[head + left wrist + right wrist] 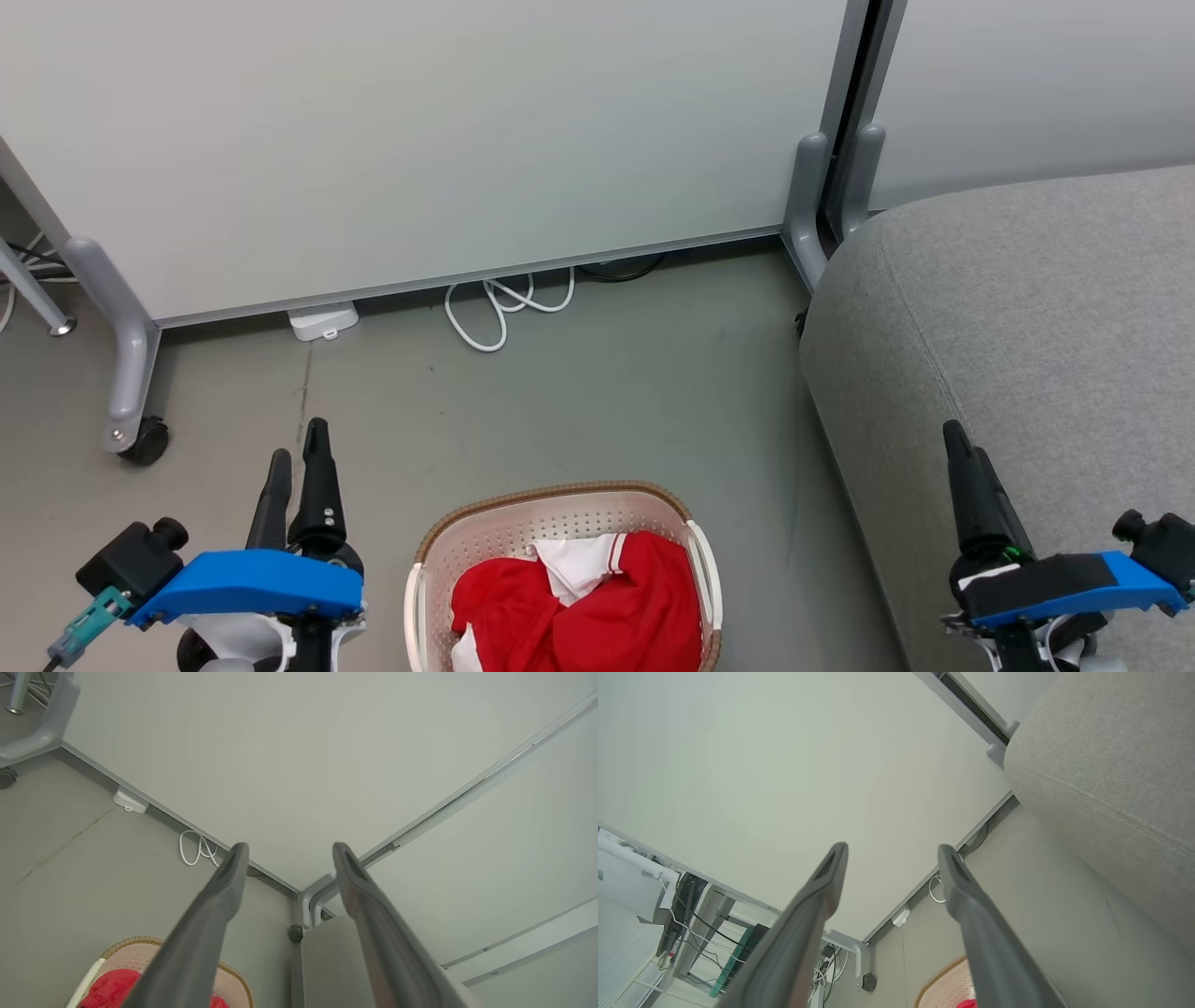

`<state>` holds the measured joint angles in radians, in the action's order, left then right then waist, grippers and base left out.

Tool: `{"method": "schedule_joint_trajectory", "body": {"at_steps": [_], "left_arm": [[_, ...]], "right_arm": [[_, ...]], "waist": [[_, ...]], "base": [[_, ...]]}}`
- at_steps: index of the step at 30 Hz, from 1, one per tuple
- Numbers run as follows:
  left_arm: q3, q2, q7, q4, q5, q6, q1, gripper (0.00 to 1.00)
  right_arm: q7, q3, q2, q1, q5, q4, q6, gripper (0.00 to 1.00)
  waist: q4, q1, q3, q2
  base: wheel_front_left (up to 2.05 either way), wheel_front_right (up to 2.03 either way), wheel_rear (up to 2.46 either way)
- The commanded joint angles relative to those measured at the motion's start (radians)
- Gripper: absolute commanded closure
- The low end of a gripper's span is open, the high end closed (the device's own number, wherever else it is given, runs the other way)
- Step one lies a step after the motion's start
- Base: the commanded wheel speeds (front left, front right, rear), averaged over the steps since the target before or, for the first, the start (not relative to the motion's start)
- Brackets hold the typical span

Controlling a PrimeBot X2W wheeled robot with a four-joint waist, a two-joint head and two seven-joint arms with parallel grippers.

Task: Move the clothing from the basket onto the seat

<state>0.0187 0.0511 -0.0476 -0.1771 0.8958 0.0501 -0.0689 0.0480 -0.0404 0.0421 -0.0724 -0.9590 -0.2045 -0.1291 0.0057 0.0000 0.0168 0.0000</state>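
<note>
Left claw (298,441) and right claw (892,848) flanking basket (509,539), fingers forward, wide open, empty

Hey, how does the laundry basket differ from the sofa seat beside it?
The basket is cream perforated plastic with a brown rim; the seat is grey woven fabric. The basket is far smaller than the seat. The basket holds the red clothing; the seat's visible part bears none. Both have rounded corners.
</note>
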Motion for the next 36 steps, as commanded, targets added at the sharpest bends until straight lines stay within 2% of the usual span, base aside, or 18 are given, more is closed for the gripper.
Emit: {"method": "schedule_joint_trajectory", "body": {"at_steps": [1,9,36], "left_arm": [[0.013,0.01,-0.014,0.008,-0.045,-0.01,-0.029,0.0],[0.053,0.023,-0.04,-0.01,-0.154,-0.036,-0.034,0.0],[0.138,0.039,-0.115,0.003,-0.444,-0.08,-0.048,0.0]], "right_arm": [[0.013,0.007,0.006,-0.018,0.058,0.009,-0.002,0.0],[0.039,0.021,0.007,-0.02,0.191,-0.003,-0.002,0.0],[0.114,0.049,0.009,-0.029,0.488,-0.005,-0.002,0.0]], "waist": [[0.001,0.0,0.0,0.0],[0.003,0.0,0.002,0.0],[0.008,0.0,0.015,0.0]], "base": [[0.0,0.0,0.0],[0.0,0.0,0.0],[0.0,0.0,0.0]]}}
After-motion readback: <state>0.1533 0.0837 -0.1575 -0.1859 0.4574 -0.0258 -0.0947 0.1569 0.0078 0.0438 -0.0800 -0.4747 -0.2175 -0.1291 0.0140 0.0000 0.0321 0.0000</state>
